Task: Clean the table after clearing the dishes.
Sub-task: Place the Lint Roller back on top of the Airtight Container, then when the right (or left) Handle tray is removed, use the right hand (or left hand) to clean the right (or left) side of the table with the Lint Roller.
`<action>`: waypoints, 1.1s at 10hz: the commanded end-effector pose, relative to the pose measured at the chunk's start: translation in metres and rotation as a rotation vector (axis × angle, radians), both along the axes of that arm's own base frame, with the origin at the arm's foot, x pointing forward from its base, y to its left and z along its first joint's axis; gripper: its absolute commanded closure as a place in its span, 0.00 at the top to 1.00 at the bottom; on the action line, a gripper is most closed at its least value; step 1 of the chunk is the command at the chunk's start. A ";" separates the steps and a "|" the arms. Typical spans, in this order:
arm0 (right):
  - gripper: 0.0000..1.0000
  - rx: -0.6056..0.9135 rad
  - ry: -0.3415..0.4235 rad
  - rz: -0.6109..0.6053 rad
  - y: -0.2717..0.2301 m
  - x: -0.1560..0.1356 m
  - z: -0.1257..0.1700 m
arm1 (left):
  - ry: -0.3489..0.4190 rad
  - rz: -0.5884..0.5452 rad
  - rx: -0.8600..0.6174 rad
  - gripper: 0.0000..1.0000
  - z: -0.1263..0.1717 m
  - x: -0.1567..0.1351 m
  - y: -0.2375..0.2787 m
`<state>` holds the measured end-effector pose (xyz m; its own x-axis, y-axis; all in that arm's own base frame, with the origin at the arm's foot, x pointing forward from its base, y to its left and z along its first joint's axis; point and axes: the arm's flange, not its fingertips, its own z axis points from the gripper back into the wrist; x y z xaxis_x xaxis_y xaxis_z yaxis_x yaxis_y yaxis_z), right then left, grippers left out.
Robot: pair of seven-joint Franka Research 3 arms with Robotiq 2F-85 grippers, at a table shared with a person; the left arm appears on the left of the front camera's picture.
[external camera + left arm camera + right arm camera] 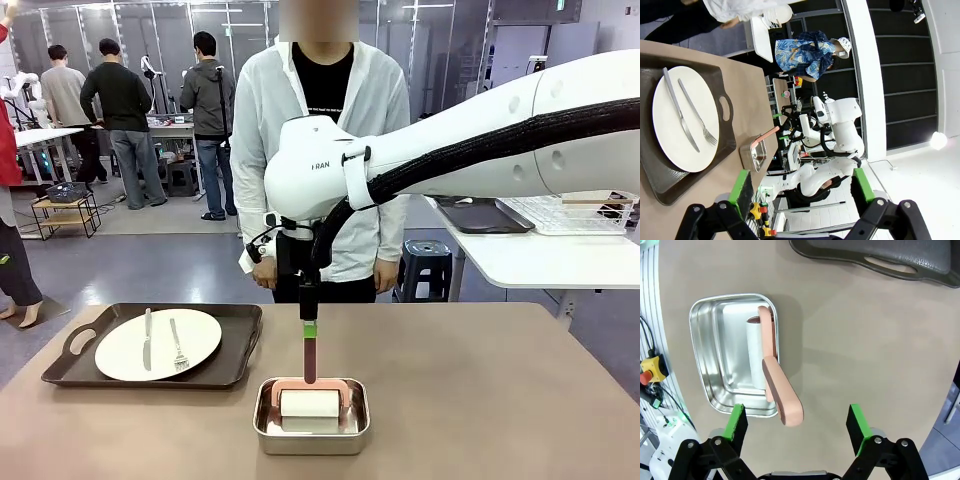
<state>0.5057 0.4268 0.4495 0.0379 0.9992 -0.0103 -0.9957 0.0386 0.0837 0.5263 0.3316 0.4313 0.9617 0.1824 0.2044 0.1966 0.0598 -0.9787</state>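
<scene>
A tan desk [500, 400] carries a dark brown tray [240, 345] at ten o'clock with a white plate [120, 350], and a silver pan [270, 435] holding a white, pink-handled roller [310, 405].

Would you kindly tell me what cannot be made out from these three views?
- Front view: the right pincer stands edge-on over the roller handle, so contact between them cannot be judged.
- Right wrist view: the tray is cut off by the top edge; what it carries is out of frame.
- Left wrist view: the steel pan is too small to tell its contents apart.
</scene>
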 end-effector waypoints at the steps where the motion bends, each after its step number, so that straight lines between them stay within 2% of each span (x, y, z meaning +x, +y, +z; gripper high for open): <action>1: 1.00 0.014 -0.004 -0.002 0.002 0.000 0.001 | 0.000 -0.001 0.002 1.00 0.001 -0.002 0.001; 10: 1.00 0.004 -0.002 -0.001 0.001 0.002 0.001 | 0.000 -0.001 0.002 1.00 0.001 -0.002 0.001; 11: 1.00 0.062 -0.003 -0.099 -0.011 0.013 0.025 | 0.000 -0.001 0.002 1.00 0.001 -0.002 0.001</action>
<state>0.5127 0.4239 0.4578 0.0639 0.9979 0.0107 -0.9948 0.0629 0.0796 0.5263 0.3316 0.4313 0.9617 0.1824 0.2043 0.1966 0.0598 -0.9787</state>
